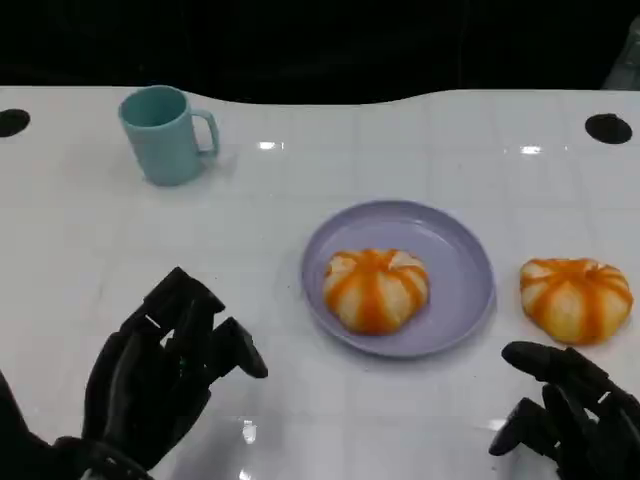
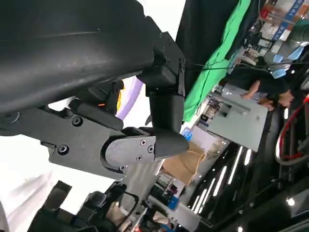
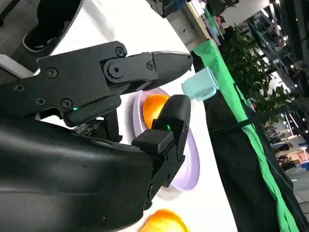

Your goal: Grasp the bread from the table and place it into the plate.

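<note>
Fingers (image 1: 195, 325) of the left hand (image 1: 160, 375) are seen nearly closed and holding nothing in the head view; the right hand (image 1: 565, 415), cut off by the frame, is likewise empty. Two round orange-striped bread buns are counted: one (image 1: 375, 289) in the single lilac plate (image 1: 465, 270), one (image 1: 576, 297) on the white table (image 1: 300, 180) just beside it. One teal mug (image 1: 164, 133) stands far off. In the left wrist view, the plate (image 2: 133, 94) is mostly hidden. In the right wrist view, the table bun (image 3: 163, 222) is cut off.

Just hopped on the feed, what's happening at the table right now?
The robot is putting bread on the purple plate. One orange-striped bun already lies on the plate; a second bun sits on the white table just off the plate's right side. Neither hand holds anything: the right hand hovers open near that second bun, and the left hand is nearly closed above the table at the near left. A teal mug stands at the far left.
</note>
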Available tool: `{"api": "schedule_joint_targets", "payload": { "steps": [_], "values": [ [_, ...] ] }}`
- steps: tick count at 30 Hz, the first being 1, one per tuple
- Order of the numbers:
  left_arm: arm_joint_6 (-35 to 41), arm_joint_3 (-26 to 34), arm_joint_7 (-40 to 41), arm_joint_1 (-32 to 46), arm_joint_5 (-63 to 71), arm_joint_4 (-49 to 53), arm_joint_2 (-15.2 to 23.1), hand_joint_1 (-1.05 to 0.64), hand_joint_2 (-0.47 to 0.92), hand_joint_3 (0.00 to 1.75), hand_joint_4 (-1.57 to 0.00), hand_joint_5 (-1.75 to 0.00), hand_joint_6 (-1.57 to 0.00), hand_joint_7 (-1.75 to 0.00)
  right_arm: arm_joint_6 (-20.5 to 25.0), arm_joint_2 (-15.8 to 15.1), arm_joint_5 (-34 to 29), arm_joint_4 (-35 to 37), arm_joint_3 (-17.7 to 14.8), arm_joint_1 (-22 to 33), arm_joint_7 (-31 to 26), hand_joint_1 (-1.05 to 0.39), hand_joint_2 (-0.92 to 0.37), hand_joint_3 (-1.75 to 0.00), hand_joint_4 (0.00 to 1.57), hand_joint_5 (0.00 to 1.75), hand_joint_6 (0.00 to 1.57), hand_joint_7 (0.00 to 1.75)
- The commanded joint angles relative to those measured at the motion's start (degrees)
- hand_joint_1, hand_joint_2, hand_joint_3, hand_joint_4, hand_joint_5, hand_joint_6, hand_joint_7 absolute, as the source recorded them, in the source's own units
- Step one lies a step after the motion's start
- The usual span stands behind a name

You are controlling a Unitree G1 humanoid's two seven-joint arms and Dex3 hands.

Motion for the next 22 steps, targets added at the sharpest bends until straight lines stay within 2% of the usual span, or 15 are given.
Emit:
{"api": "schedule_joint_targets", "payload": {
  "steps": [1, 12, 18, 22],
  "values": [
    [2.1, 0.9, 1.7, 1.6, -0.5, 0.5, -0.2, -0.53, 0.92, 0.47, -0.71, -1.75, -0.52, -1.69, -2.1, -0.9, -0.3, 0.5, -0.5, -0.1, 0.4, -0.78, -0.92, -0.20, 0.66, 1.46, 0.93, 0.55],
    [4.8, 0.9, 4.4, 2.3, 0.5, -0.6, -0.9, -0.52, 0.92, 0.47, -0.73, -1.75, -0.55, -1.67, -3.5, -1.0, 0.4, 2.3, -1.1, -0.5, 1.3, -0.77, -0.92, -0.20, 0.68, 1.43, 0.97, 0.46],
    [6.2, 0.7, 5.6, 2.2, 0.5, -1.1, -0.8, -0.52, 0.92, 0.45, -0.75, -1.75, -0.54, -1.69, -2.1, -0.9, 0.7, 1.6, -1.2, -0.4, 0.3, -0.77, -0.92, -0.19, 0.67, 1.43, 1.01, 0.42],
    [6.1, 0.8, 5.4, 2.1, 0.5, -0.9, -0.6, -0.52, 0.92, 0.45, -0.75, -1.75, -0.54, -1.70, -2.7, -1.1, 0.1, 1.9, -1.0, -0.5, 0.4, -0.77, -0.92, -0.20, 0.66, 1.45, 1.01, 0.42]
  ]
}}
